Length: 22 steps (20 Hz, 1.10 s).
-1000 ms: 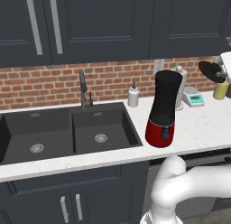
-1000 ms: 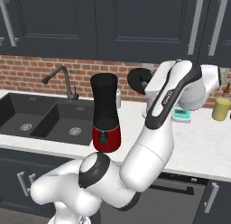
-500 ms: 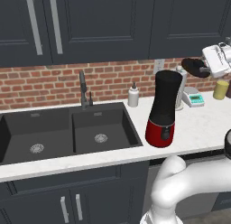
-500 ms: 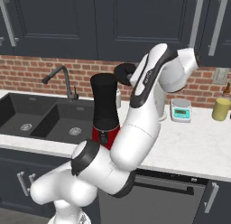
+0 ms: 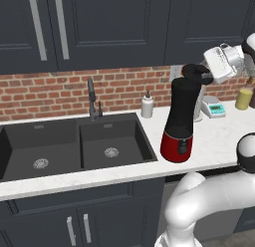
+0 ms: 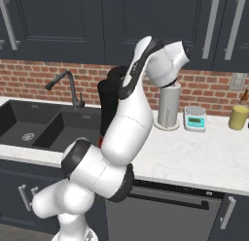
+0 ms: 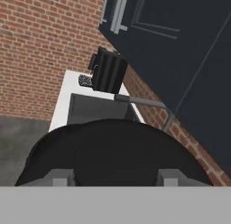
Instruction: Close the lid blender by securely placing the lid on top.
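The hand stays clamped on the black lid, holding it tilted just above the mouth of the blender, which stands below it on the white surface.

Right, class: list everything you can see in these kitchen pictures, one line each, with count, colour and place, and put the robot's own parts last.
blender: one, black jar on red base, on the counter right of the sink.
lid: one, black, held just above the jar's mouth, tilted.
sink: one double basin, dark, set in the counter at left.
faucet: one, dark, behind the sink.
soap bottle: one, white, against the brick wall.
paper towel holder: one, grey, upright on the counter.
kitchen scale: one, white and teal, right of the holder.
yellow jar: one, at the far right.
cabinets: dark, above the counter.
tool: one, white with dark tips, shut on the lid.
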### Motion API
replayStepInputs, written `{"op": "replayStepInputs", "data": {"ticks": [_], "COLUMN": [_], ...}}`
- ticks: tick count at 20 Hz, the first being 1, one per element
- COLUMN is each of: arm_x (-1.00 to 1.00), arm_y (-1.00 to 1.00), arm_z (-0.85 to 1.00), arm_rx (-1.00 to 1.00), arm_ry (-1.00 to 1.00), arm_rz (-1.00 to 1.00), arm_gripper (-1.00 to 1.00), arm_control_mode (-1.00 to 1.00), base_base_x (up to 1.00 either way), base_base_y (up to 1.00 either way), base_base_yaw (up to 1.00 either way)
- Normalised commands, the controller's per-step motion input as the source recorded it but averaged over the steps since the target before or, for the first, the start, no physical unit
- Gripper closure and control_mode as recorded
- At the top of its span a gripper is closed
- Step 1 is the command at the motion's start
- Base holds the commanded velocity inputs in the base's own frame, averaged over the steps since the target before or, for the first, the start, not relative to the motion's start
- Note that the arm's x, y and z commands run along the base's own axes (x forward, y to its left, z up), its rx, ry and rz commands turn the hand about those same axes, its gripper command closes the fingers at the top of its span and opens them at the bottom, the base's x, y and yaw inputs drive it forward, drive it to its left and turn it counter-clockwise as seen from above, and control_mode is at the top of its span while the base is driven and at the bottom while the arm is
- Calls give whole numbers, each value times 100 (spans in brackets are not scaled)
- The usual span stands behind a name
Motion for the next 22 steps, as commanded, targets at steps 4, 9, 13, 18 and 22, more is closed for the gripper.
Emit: {"op": "replayStepInputs", "data": {"ticks": [4, 9, 13, 18, 22], "arm_x": [5, 6, 15, 22, 19], "arm_y": [41, 21, 9, 1, 0], "arm_z": [-4, -12, -14, -13, -10], "arm_rx": [-8, -6, -4, -2, 0], "arm_ry": [0, 0, 2, 2, 0], "arm_rz": [0, 0, 0, 0, 0], "arm_gripper": [100, 100, 100, 100, 100], "arm_control_mode": [-100, -100, -100, -100, -100], "base_base_x": [0, 0, 0, 0, 0], "base_base_y": [0, 0, 0, 0, 0], "base_base_yaw": [0, 0, 0, 0, 0]}}
